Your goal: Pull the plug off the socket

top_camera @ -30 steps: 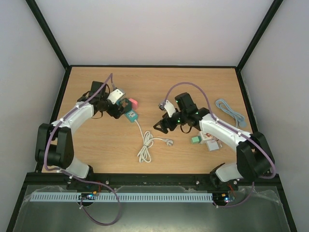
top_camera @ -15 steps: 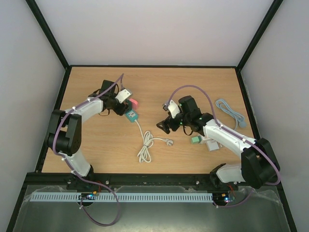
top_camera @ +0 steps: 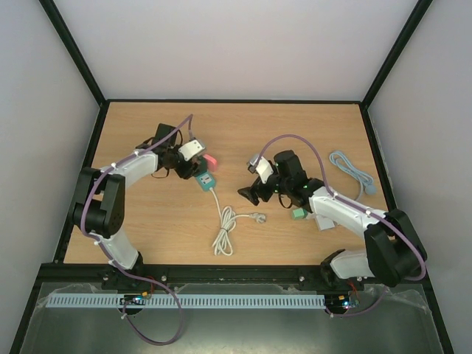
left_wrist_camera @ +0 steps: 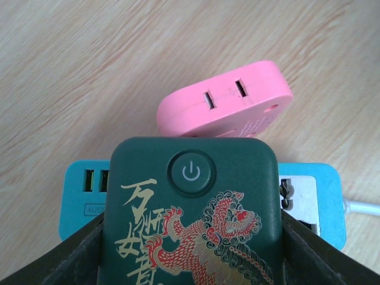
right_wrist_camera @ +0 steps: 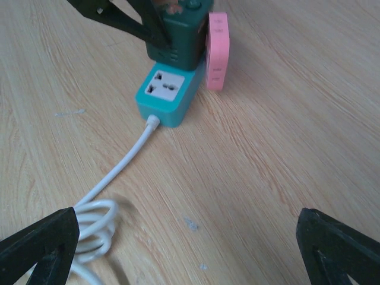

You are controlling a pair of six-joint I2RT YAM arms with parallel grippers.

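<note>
left gripper (left_wrist_camera: 193, 237) clenched on stiff plug (left_wrist_camera: 191, 178) flanks; i expect light socket (right_wrist_camera: 169, 89) lifts too; right gripper (right_wrist_camera: 187, 222) splayed, could pin it.

The wooden tabletop (top_camera: 162, 232) carries a teal socket (top_camera: 206, 179), a pink adapter (top_camera: 209, 159) beside it, and a blue cable (top_camera: 352, 171) near the right edge.

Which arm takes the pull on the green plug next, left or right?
Left arm. Its jaws clamp the green plug seated in the teal socket; the right arm has open jaws, apart from it.
</note>
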